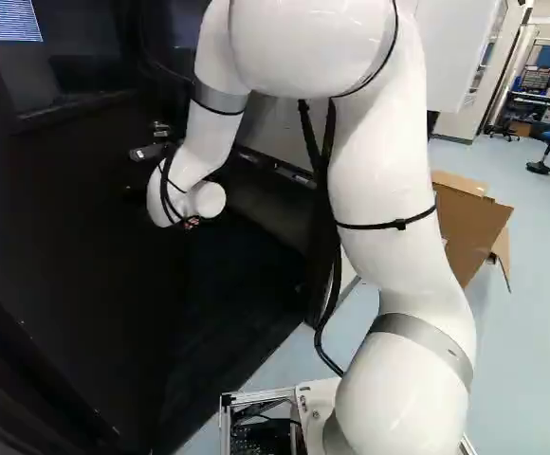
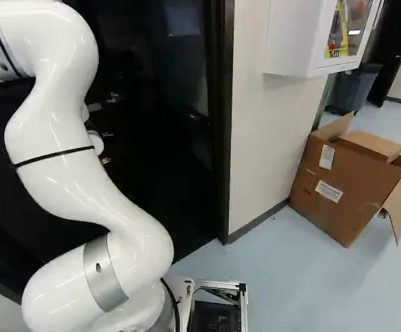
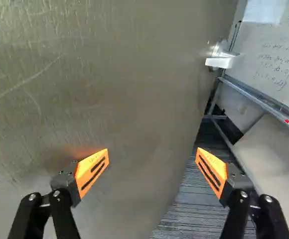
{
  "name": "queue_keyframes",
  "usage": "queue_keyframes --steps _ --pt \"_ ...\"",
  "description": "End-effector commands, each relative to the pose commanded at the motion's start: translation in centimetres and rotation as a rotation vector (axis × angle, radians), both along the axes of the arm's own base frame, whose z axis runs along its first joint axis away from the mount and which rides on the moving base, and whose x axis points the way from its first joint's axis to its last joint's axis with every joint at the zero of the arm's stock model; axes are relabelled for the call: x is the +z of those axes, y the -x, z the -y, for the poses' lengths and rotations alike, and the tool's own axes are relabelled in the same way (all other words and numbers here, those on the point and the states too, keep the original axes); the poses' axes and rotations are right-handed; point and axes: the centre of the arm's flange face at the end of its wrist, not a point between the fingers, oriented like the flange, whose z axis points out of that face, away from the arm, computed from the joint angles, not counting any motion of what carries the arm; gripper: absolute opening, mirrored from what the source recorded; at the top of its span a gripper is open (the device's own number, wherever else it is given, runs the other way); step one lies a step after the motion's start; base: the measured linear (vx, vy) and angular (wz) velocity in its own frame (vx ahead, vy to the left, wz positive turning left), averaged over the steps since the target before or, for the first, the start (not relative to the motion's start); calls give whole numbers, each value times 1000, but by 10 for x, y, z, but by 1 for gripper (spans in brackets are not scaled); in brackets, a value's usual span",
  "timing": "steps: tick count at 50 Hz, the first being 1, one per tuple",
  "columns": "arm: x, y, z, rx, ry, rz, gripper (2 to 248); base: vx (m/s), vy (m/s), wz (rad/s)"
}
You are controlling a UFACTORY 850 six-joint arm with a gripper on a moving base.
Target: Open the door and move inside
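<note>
Ahead, the gripper (image 1: 150,150) spreads its jaws wide, holding nothing, facing the door (image 3: 99,99), a scratched, dull-sheened sheet; past its edge, dark ribbed floor (image 3: 192,216) gives open room, a metal lever (image 3: 221,61) jutting near that edge and a whiteboard (image 3: 279,64) beyond; right of the dark frame (image 2: 222,124), a flapped cardboard box (image 2: 342,183) stands against the pale wall (image 2: 259,145), near a glass-fronted cabinet (image 2: 294,38).

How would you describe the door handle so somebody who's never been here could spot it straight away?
Start with the big scratched door panel filling much of the wrist view. Follow it ahead of the gripper to its edge near the whiteboard. There, the handle is a short, pale lever on a round silvery base, unlike the long, thin rail beyond it.
</note>
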Motion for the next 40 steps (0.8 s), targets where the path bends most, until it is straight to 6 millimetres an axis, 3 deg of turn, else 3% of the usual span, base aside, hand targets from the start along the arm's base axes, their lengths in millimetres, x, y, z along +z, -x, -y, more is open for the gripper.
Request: queue_keyframes --steps 40 --pt "-3 32 -61 79 -23 -4 247 0 0 0"
